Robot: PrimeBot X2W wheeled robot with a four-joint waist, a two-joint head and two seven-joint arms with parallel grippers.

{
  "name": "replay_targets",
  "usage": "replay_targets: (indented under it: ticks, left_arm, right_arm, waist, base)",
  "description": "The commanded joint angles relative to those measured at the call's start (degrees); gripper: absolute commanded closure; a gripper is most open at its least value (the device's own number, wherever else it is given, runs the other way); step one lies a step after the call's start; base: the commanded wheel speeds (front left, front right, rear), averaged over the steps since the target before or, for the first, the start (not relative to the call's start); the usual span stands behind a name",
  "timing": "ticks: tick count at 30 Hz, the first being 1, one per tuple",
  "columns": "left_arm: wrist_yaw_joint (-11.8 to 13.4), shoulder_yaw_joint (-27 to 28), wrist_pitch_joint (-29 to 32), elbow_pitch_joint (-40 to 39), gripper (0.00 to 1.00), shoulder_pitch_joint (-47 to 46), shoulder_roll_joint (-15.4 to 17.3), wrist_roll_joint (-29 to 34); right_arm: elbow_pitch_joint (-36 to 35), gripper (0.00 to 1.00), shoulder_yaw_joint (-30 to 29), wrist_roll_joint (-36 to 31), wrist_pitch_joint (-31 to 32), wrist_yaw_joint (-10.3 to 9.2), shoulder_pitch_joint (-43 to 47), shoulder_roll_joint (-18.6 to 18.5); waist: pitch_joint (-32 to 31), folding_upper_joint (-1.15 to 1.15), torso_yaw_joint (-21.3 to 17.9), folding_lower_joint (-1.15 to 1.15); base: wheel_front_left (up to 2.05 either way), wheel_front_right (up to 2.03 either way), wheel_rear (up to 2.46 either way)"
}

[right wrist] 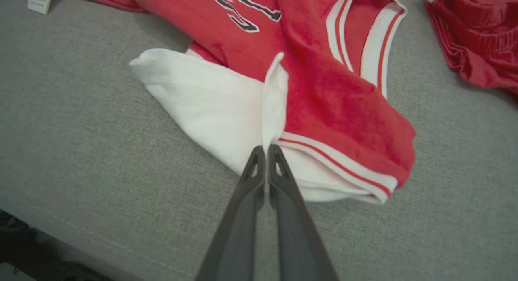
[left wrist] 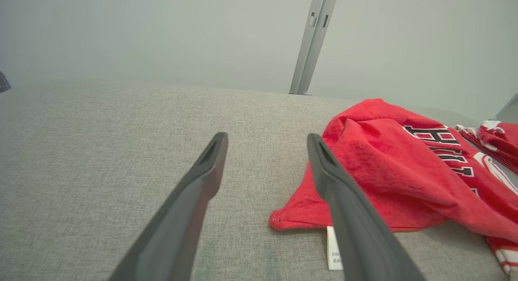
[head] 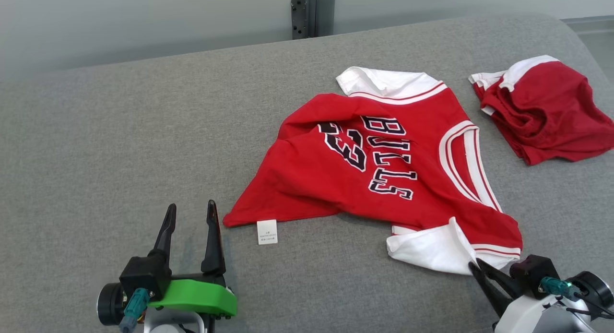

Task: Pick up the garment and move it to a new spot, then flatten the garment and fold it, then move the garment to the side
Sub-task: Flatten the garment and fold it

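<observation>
The left gripper point(head: 191, 204) is sitting low near the near edge of the gray cushion point(head: 120, 146), left of the middle. Its two dark fingers are pointing toward the far edge and standing wide apart, with bare cushion fabric showing between them. The right gripper point(head: 472, 265) is reaching in from the near right corner, its fingers angling up and to the left. In the right wrist view its fingers point(right wrist: 279, 167) are pressing together at the tips and pinching a raised fold of the white sleeve point(right wrist: 210, 98) of the red jersey point(head: 383, 179). The jersey is lying rumpled across the middle and right of the cushion, lettering facing up, with its other white sleeve pointing toward the far edge. Its red hem corner is lying just beside the left gripper's right finger, apart from it. A small white label point(head: 267, 231) is lying flat on the cushion at that corner. The pinched sleeve is resting close to the near edge, touching the right gripper's tips. A pair of red shorts point(head: 547, 112) is lying bunched toward the far right corner, near the jersey but apart from it. A gray post point(head: 312, 11) is standing behind the far edge.
</observation>
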Motion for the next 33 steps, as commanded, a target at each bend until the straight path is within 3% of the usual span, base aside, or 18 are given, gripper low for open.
replay_targets:
  ticks: [1, 5, 10, 14, 18, 33]
  left_arm:
    - [-0.2, 0.24, -0.19, 0.05, 0.0, 0.21, 0.15, 0.67]
    - [-0.2, 0.08, -0.18, 0.25, 0.0, 0.61, 0.15, 0.6]
    - [-0.28, -0.4, -0.18, 0.44, 0.0, 1.1, 0.15, 0.28]
    - [-0.19, -1.0, -0.19, 0.68, 0.0, 1.27, 0.16, -0.03]
    - [-0.04, -1.67, -0.18, 0.61, 0.0, 0.55, 0.15, -0.5]
    - [0.8, -4.85, -0.18, 0.04, 0.0, -2.83, 0.15, -2.77]
  right_arm:
    - [0.43, 0.0, 0.44, 0.02, -0.59, -0.04, 1.19, -0.47]
    - [1.34, 0.0, 0.9, 1.51, -0.06, -0.04, 3.16, -1.69]
    - [-1.45, 0.0, -3.49, 3.37, -1.25, -0.04, 4.21, -2.79]
    - [-4.49, 0.0, -7.94, 2.23, -1.59, -0.03, 1.14, -3.0]
    - [-3.19, 0.0, -7.27, 2.29, -0.03, -0.03, -4.5, -2.67]
    - [27.55, 0.0, 11.31, 3.47, 2.6, -0.05, -35.52, -2.18]
  waist:
    - [-0.21, 0.0, -0.96, 0.0]
    - [-0.58, 0.0, -1.55, 0.0]
    - [-1.34, 0.0, -1.2, 0.0]
    - [-1.85, 0.0, 0.33, 0.0]
    - [-1.67, 0.0, 3.0, 0.0]
    - [4.39, 0.0, 15.92, 0.0]
  base:
    - [0.0, 0.0, 0.0]
    - [0.0, 0.0, 0.0]
    - [0.0, 0.0, 0.0]
    - [0.0, 0.0, 0.0]
    - [0.0, 0.0, 0.0]
    - [0.0, 0.0, 0.0]
